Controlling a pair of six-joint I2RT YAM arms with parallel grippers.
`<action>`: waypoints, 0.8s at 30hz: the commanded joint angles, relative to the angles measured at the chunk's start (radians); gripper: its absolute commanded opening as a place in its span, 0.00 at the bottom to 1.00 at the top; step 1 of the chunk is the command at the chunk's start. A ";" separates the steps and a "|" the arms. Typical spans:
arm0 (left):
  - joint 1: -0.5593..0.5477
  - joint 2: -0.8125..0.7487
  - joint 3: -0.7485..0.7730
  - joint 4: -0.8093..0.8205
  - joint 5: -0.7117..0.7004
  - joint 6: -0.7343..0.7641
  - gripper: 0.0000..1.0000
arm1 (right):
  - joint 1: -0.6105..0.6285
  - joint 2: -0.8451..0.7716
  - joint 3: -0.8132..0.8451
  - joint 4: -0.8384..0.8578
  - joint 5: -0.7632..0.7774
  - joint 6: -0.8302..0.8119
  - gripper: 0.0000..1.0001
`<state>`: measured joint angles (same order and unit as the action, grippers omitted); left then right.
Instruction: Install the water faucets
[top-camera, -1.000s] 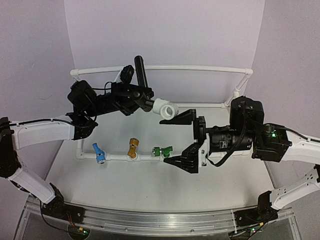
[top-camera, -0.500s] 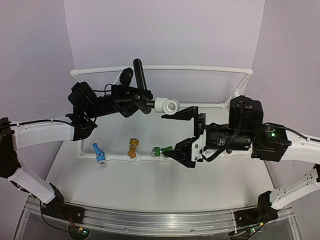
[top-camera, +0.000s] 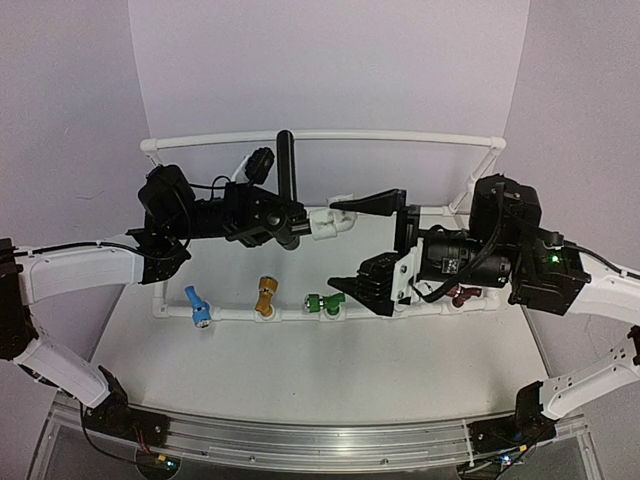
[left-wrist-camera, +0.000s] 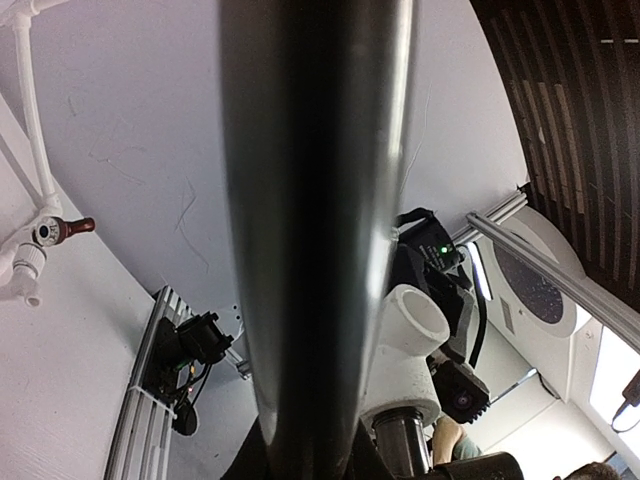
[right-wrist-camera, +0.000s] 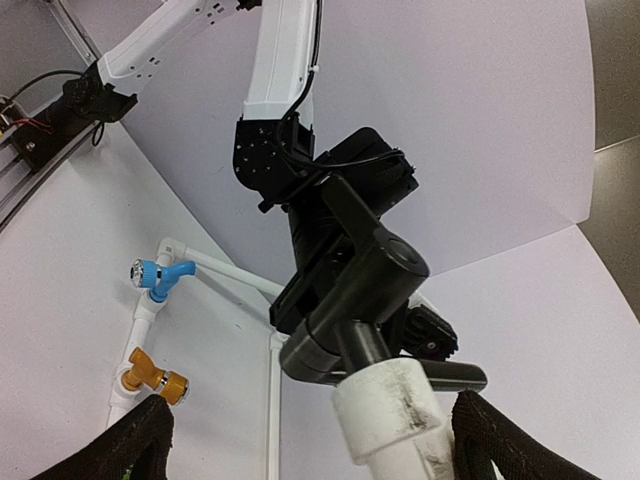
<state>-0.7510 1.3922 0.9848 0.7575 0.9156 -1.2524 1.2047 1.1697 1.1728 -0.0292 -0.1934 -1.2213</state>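
Observation:
My left gripper (top-camera: 272, 217) is shut on the dark grey-black faucet (top-camera: 285, 190) and holds it in the air above the pipe frame, its long lever upright. The white pipe fitting (top-camera: 330, 222) sits on the faucet's spout end and points right. In the left wrist view the lever (left-wrist-camera: 310, 200) fills the middle and hides my fingers, with the fitting (left-wrist-camera: 410, 350) beside it. My right gripper (top-camera: 338, 250) is open, one finger on each side of the fitting, not touching it. In the right wrist view the fitting (right-wrist-camera: 400, 420) lies between the open fingers (right-wrist-camera: 140, 440), with the faucet body (right-wrist-camera: 360, 290) behind it.
A white pipe frame (top-camera: 320, 137) lies on the table. Its front rail carries a blue faucet (top-camera: 197, 305), a yellow faucet (top-camera: 264, 297), a green faucet (top-camera: 322, 302) and a dark red faucet (top-camera: 462, 296). Lilac walls close in the back and sides.
My left gripper has carried the faucet down, its lever more upright. My right gripper has moved up and slightly right, so the fitting now lies between its open fingers.

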 joint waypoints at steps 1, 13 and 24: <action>-0.005 -0.043 0.020 0.042 0.039 0.022 0.00 | -0.007 -0.014 0.032 0.034 -0.018 -0.018 0.93; -0.006 -0.050 0.048 0.004 0.136 0.050 0.00 | -0.026 0.035 0.051 -0.017 0.037 -0.046 0.79; -0.014 -0.041 0.073 0.069 0.130 0.006 0.00 | -0.078 0.059 0.002 -0.031 -0.012 -0.071 0.71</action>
<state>-0.7605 1.3918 0.9868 0.7015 1.0546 -1.2136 1.1376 1.2228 1.1845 -0.0593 -0.1771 -1.2862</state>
